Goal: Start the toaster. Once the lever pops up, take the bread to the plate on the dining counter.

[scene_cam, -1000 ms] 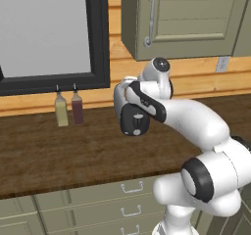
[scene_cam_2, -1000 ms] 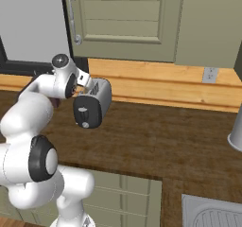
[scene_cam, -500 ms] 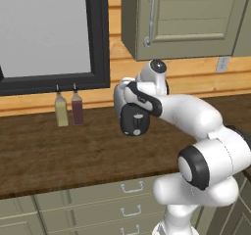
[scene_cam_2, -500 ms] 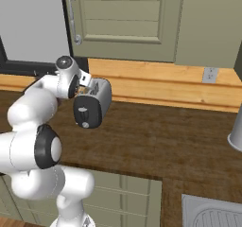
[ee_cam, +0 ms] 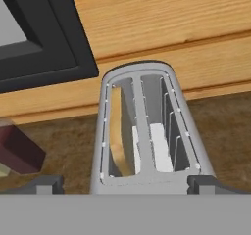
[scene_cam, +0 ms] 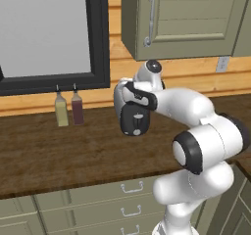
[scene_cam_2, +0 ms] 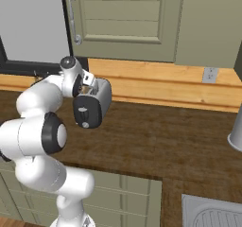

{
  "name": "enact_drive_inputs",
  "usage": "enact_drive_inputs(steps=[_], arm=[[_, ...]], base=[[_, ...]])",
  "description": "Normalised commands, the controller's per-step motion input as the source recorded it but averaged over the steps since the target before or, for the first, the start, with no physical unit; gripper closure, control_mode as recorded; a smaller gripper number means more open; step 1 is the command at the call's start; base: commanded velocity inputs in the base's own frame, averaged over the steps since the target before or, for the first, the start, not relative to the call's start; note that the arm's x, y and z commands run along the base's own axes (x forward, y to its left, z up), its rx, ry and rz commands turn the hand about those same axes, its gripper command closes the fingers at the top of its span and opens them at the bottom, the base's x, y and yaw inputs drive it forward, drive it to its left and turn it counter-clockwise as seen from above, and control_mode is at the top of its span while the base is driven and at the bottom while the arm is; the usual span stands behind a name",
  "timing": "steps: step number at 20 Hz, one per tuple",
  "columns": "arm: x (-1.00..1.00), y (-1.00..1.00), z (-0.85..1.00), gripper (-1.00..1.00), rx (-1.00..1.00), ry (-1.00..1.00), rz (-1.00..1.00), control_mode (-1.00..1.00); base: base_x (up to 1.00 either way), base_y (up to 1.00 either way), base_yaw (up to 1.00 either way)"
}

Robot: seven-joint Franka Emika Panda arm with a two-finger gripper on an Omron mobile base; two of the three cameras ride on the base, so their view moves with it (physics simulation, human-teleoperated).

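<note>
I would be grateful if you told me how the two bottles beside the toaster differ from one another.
The left bottle holds a pale yellow-green liquid, while the right bottle holds a dark red-brown one. The left bottle stands farther from the toaster; the right bottle stands nearer to it. Both are slim with thin dark necks, about the same height, upright and side by side on the dark wooden worktop under the black-framed window.

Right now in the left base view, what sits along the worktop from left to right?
Yellowish bottle → dark red bottle → toaster, with the arm reaching over its top → wall outlet on the wood backsplash, far right.
</note>
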Motion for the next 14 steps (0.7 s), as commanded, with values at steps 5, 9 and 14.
enact_drive_inputs(steps=[5,9,14], arm=[[0.31,0.01,-0.12,-1.00,-0.03,0.02,0.00,-1.00],[0.20,0.10,-0.10,-1.00,-0.04,0.00,0.00,-1.00],[0.05,0.24,-0.02,-1.00,-0.03,0.00,0.00,-1.00]], base=[[0.00,0.00,0.00],[0.00,0.00,0.00],[0.00,0.00,0.00]])
